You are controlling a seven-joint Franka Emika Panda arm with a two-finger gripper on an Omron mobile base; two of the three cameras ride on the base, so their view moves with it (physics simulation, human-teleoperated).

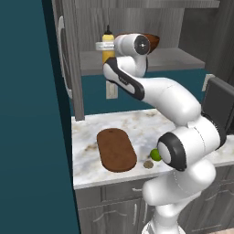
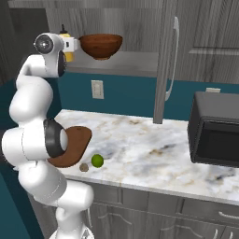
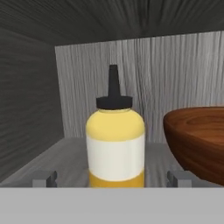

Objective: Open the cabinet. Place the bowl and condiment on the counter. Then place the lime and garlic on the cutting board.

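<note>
Here, nearest the base, the garlic (image 1: 148,164) and the lime (image 1: 155,155) are lying close together near the front edge of the counter (image 1: 137,121), the garlic just ahead of the lime. Just beside them the cutting board (image 1: 116,149) is lying flat and bare on the marble. A dark microwave (image 2: 215,135) is sitting further along the counter, well apart from the board.

Above, the cabinet (image 1: 71,55) is standing open, its doors swung outward. The arm is reaching up to the shelf (image 2: 126,63), and the jaws (image 3: 113,178) are standing apart, one fingertip (image 3: 44,178) on each side of the condiment (image 3: 115,146), not pressing on it. The condiment is standing upright on the shelf near the left side wall. Beside it, apart from it, the bowl (image 3: 199,140) is resting on the same shelf. Behind both is the cabinet's grey back panel.
</note>
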